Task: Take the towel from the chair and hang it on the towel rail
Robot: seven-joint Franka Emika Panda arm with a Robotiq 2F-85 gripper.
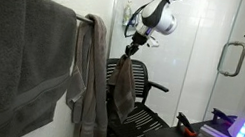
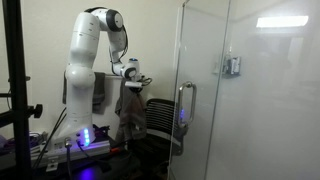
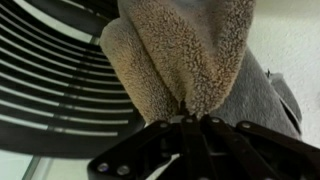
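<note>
My gripper [image 1: 131,46] is shut on the small taupe towel [image 1: 123,87], which hangs limp below it above the black office chair [image 1: 143,103]. In an exterior view the towel [image 2: 131,110] dangles from the gripper [image 2: 131,82] in front of the chair [image 2: 160,120]. In the wrist view the terry towel [image 3: 185,50] is pinched between the closed fingers [image 3: 190,120], with the chair's slatted backrest [image 3: 50,90] behind. The thin towel rail [image 1: 81,17] shows between the hanging towels at the left.
A large dark charcoal towel [image 1: 7,58] and a paler grey narrow towel [image 1: 90,78] hang on the rail. A glass shower door [image 2: 250,90] with a looped chrome handle [image 1: 231,59] stands near. The robot base with a blue light [image 2: 85,135] is beside the chair.
</note>
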